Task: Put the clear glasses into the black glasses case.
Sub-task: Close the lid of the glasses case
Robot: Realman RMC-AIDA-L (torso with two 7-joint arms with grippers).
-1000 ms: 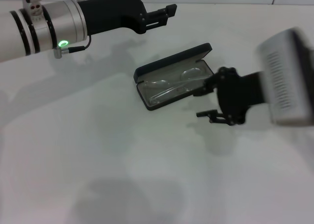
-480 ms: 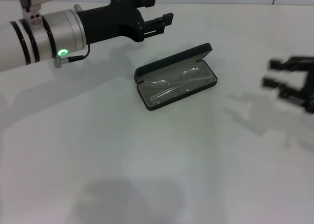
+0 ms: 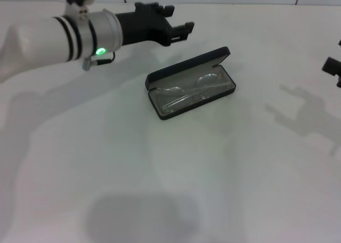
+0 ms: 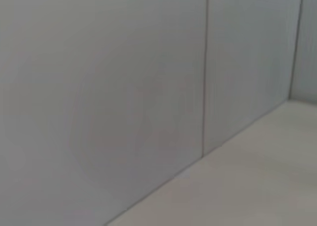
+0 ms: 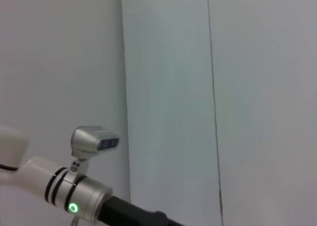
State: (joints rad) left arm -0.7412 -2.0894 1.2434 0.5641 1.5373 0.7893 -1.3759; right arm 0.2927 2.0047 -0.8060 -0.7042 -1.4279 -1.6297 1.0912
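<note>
- The transparent, colourless plastic clear glasses lay inside the slim black hinged glasses case, lid open, on the white surface.
- Placing step judged done; closing the lid may remain.
- Left gripper hovered behind the case, released.
- Right gripper sat at the view's edge, well apart; grip state could not be told.

I see a matt black case with dull grey lining, holding clear glossy plastic glasses. The table looks smooth, matt white.

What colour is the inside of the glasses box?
Grey. The black glasses case has a grey lining, with the clear glasses lying on it. The head view shows it best.
</note>
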